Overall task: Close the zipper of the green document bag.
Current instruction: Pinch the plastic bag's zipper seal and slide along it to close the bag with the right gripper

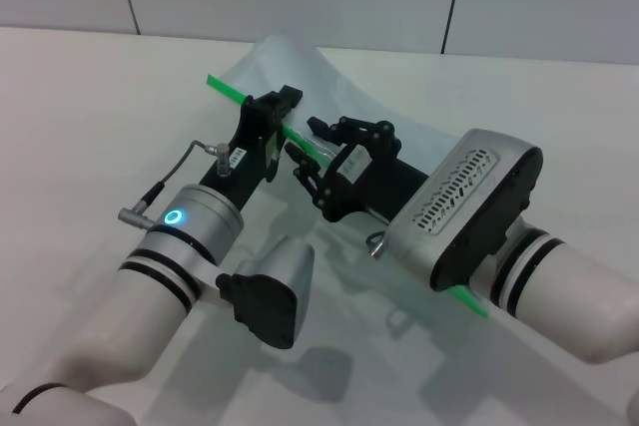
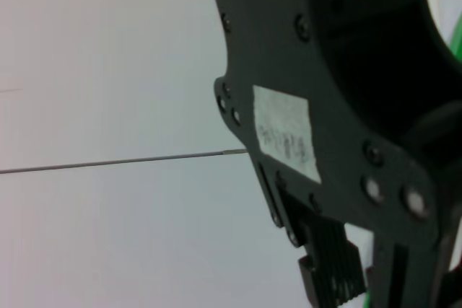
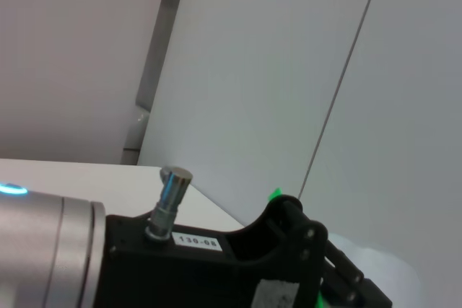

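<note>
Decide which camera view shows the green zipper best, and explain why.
The head view: the zipper runs as a green strip along the bag, passing the left gripper and right gripper. The wrist views show only small green slivers beside black gripper parts.

Both arms reach toward frame centre; the left gripper [image 1: 283, 107] is clamped, the right gripper [image 1: 305, 152] partly closed.

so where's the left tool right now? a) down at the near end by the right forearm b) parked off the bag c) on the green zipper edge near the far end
c: in the head view the left tool sits on the zipper near its far end.
</note>
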{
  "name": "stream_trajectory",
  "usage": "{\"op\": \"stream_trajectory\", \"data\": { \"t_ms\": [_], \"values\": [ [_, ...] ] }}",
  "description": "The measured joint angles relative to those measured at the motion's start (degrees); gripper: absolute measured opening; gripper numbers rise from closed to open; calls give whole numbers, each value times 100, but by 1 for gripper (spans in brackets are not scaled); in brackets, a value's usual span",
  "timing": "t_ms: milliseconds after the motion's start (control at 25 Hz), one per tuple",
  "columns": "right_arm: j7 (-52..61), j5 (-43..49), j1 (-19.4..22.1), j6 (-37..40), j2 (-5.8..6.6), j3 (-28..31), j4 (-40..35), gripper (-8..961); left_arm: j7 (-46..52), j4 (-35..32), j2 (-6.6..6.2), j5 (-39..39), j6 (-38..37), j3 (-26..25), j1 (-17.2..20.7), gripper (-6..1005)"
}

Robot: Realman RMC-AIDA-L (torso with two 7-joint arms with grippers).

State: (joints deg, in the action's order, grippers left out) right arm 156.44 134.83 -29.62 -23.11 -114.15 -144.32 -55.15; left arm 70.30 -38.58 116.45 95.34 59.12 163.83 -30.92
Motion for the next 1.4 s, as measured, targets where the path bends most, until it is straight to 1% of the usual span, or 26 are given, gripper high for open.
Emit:
{"op": "stream_trajectory", "data": {
  "t_ms": [480, 680, 1120, 1320, 1400],
  "values": [
    [1, 14, 0, -37, -29, 0, 94, 232, 1, 0, 0, 13, 18, 0, -1, 65],
    [1, 23, 0, -59, -28, 0, 132, 159, 1, 0, 0, 13, 21, 0, -1, 65],
    [-4, 35, 0, -83, -28, -26, 141, 121, 1, 0, 0, 11, 14, 0, 3, 64],
    [-7, 35, 0, -84, -28, -35, 141, 80, 27, 0, 0, 10, -9, 0, 5, 64],
    [-8, 35, 0, -86, -28, -35, 144, 80, 48, 0, 0, 10, -14, 0, 6, 64]
  ]
}}
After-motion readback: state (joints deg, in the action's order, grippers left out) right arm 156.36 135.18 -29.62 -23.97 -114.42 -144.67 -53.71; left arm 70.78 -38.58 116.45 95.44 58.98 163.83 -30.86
